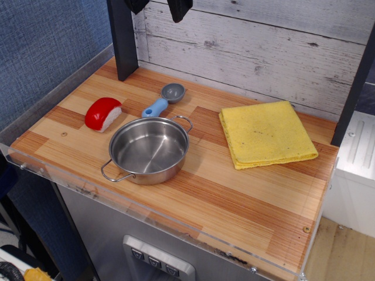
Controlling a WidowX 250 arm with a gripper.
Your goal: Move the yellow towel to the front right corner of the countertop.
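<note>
The yellow towel [267,134] lies folded flat at the back right of the wooden countertop [234,205], close to the plank wall. My gripper [158,6] hangs at the top edge of the view, above the back of the counter and well left of the towel. Only its two black fingertips [179,9] show. They stand apart with nothing between them.
A steel pot [149,150] with two handles stands left of centre. A red-and-white piece [104,114] lies at the left, a blue-handled grey scoop [166,99] behind the pot. A black post [123,38] rises at the back left, another [354,88] at the right.
</note>
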